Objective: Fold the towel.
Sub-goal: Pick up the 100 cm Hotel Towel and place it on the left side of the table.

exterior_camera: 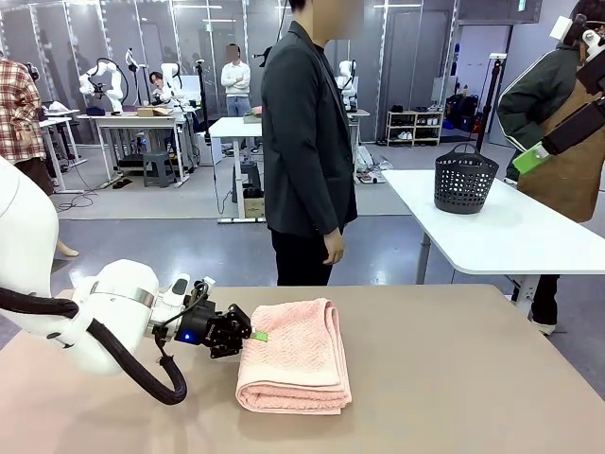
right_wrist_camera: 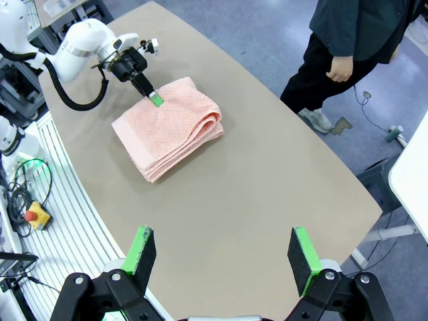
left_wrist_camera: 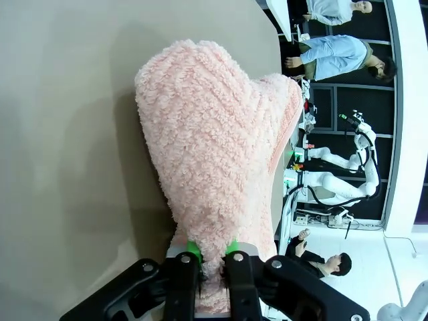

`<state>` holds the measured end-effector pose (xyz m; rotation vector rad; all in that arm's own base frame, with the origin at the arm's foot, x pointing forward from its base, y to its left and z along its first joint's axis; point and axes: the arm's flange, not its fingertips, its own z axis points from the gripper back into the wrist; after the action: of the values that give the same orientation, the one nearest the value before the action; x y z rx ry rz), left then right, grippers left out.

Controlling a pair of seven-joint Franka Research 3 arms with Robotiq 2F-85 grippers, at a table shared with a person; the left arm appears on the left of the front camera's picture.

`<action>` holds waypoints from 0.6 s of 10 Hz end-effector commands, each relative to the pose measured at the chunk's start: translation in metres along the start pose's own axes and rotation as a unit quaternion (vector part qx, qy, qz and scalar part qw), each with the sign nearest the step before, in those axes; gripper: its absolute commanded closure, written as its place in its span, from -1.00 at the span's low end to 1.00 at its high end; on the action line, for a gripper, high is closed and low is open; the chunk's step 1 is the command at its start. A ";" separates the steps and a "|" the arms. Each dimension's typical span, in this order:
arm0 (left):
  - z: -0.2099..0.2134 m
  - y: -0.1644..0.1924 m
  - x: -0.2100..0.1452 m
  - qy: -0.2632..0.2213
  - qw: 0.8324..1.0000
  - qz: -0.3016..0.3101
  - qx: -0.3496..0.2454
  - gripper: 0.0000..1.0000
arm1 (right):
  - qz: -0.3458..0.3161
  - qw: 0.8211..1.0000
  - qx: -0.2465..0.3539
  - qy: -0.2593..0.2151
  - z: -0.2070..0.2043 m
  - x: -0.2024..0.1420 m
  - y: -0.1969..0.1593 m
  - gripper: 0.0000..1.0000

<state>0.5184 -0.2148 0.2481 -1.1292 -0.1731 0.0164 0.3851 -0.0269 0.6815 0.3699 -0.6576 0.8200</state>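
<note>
Two layers at least are stacked in the towel (exterior_camera: 295,355), which lies on the tan table (exterior_camera: 454,378) near its left-middle part, just in front of the person (exterior_camera: 307,142) standing at the far edge. From my seat the left gripper (exterior_camera: 253,333) looks pressed together on the towel's left edge: in the left wrist view its green pads (left_wrist_camera: 194,250) sit tight on a pinch of the pink pile, with almost no gap between them. The right gripper (right_wrist_camera: 223,257) hangs high above the right side of the table with its jaws spread wide and nothing between them.

I judge the fold is mostly made and I am at the point of setting down or tidying the last layer. To do that well I would keep the pinch low and close to the table, so I don't drag the stack sideways, then let go only once the edge lies flush with the layers under it. Pulling upward here would likely peel the top layer open again.

The towel's long axis runs from the robot's side toward the person, slightly slanted. The rounded folded end faces the far right in the front view; the loose layered edges show at the near end.
</note>
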 end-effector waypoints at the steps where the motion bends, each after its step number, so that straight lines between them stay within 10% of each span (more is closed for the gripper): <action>1: 0.000 0.001 0.000 0.003 1.000 0.002 -0.009 1.00 | 0.003 1.000 0.002 0.006 0.001 0.001 0.000 -1.00; 2: 0.000 0.000 0.000 0.000 1.000 0.000 0.000 0.71 | 0.003 1.000 0.002 0.006 0.001 0.001 0.000 -1.00; 6: 0.112 -0.019 0.036 0.008 1.000 0.011 -0.010 0.74 | 0.003 1.000 0.002 0.006 0.001 0.001 0.000 -1.00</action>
<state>0.5359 -0.1471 0.2956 -1.1263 -0.1702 0.0268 0.3850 -0.0271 0.6815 0.3701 -0.6578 0.8196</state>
